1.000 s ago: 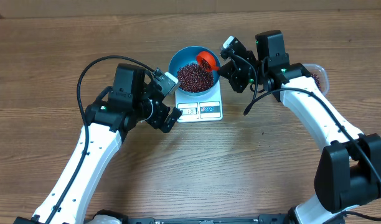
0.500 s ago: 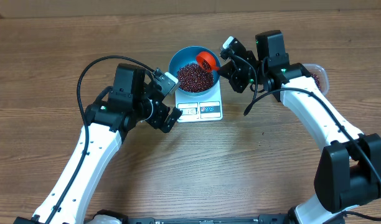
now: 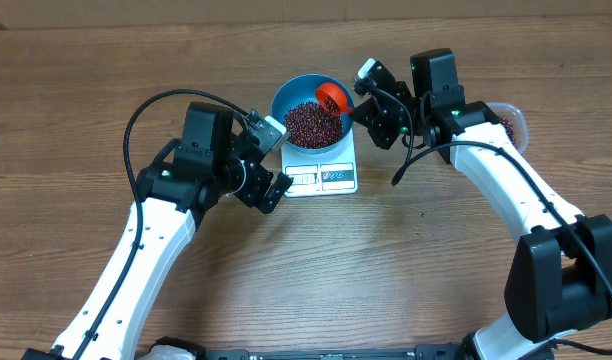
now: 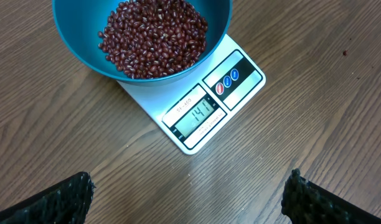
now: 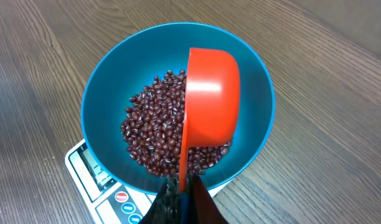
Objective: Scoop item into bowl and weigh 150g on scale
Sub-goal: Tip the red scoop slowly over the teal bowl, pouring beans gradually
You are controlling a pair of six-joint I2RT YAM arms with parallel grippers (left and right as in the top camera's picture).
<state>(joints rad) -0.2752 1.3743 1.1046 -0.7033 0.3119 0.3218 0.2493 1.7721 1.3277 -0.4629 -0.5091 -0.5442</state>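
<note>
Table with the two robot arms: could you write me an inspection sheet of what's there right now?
Surface: brown wooden table.
Job's things: blue bowl of red-brown beans sits on white scale; display seems to read 141.
Clutter: clear tub behind the right arm; one dark speck on the wood.
Grippers: left gripper open, empty, near the scale; right gripper shut on red scoop, tipped over the bowl.
Cables: black cables loop along both arms.
Surroundings: nothing seen.
</note>
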